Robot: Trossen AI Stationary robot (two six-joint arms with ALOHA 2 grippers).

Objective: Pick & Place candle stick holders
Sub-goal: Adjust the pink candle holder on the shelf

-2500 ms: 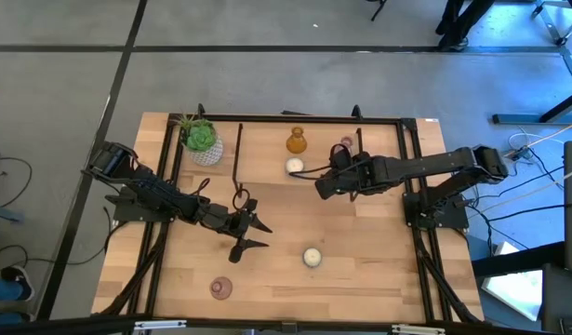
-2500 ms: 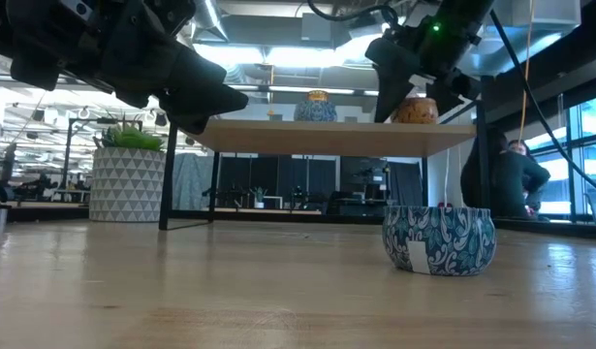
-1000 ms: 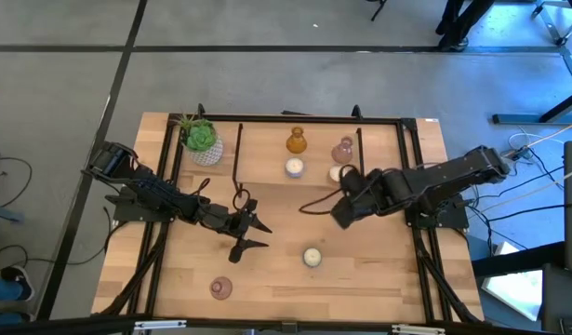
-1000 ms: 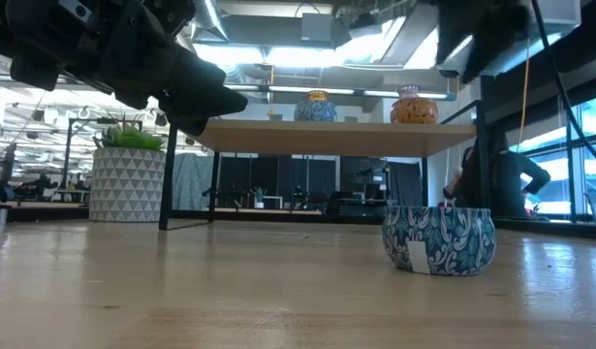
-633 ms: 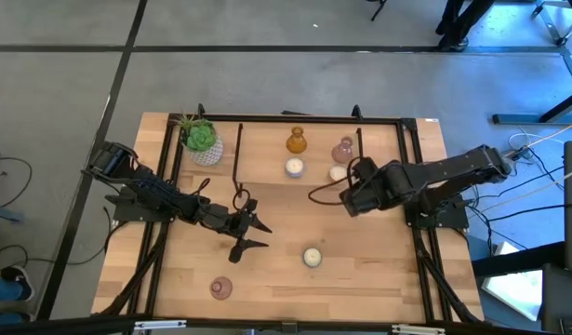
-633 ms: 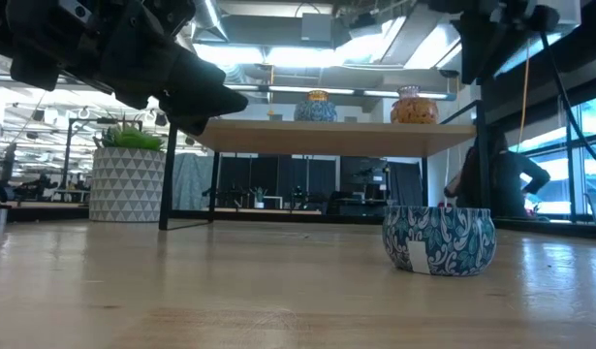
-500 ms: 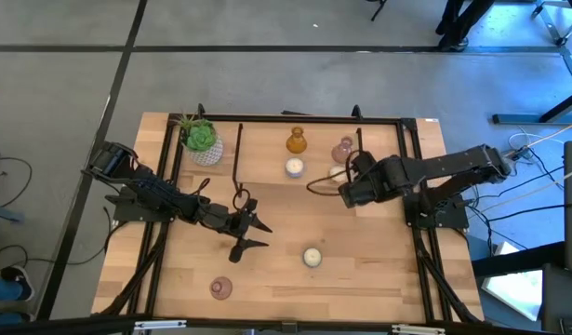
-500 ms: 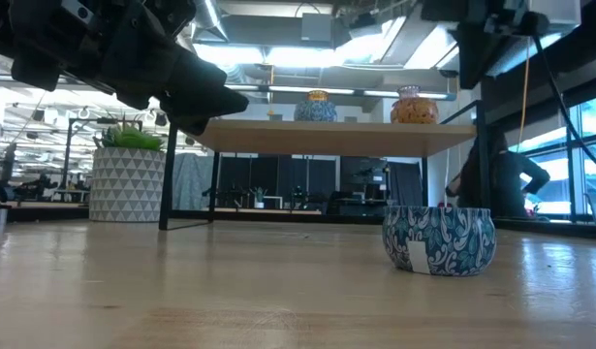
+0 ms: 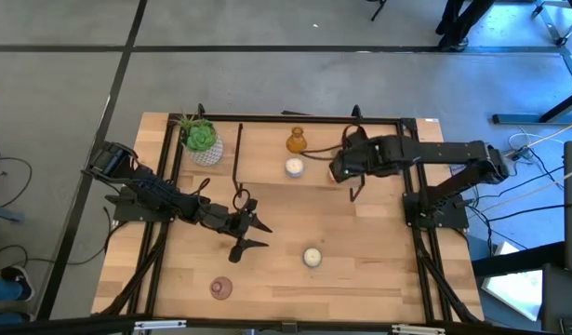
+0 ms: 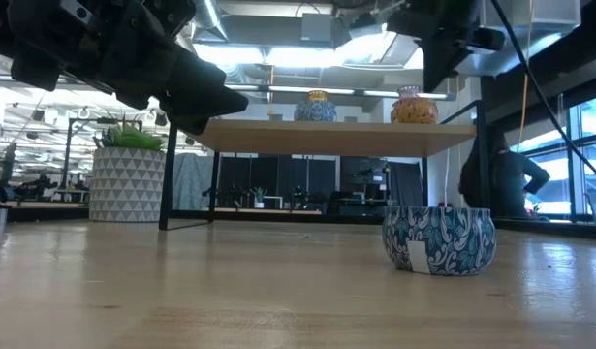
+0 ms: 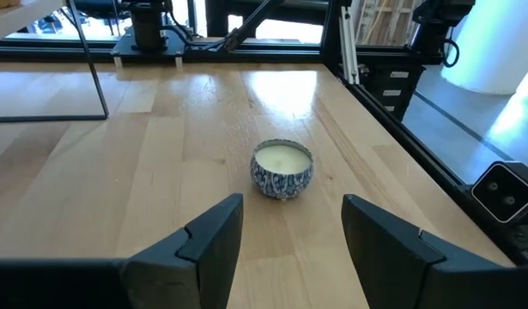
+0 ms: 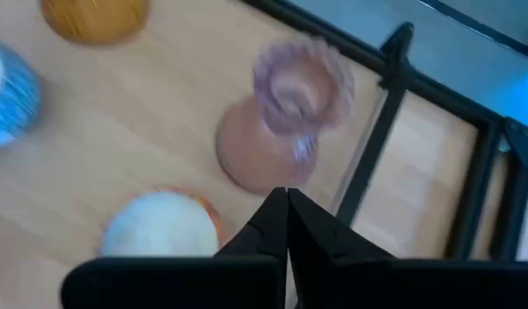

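The right end effector (image 12: 287,202) is closed, its two fingers pressed tip to tip with nothing between them. It hangs above the far right part of the worktop (image 9: 295,279), directly over a pink glass holder (image 12: 285,120) that stands upright, neck and frilled mouth pointing up, long axis vertical. Just beside that holder sits a cream-white round holder (image 12: 160,225) with an orange rim, mouth up. Farther along the same back row are a blue patterned holder (image 9: 294,167) and an amber glass holder (image 9: 296,141), also upright; in the high view the right arm covers the pink one.

The left end effector (image 11: 291,232) is open, fingers spread and empty, hovering over the worktop's middle left. Ahead of it, well apart, stands a blue-and-white patterned round holder (image 11: 282,168), cream wax facing up, squat and wider than tall. A second pink glass holder (image 9: 220,288) stands near the front edge, upright. A green plant in a white pot (image 9: 202,141) sits at the far left corner, beside thin black upright bars (image 9: 238,154).
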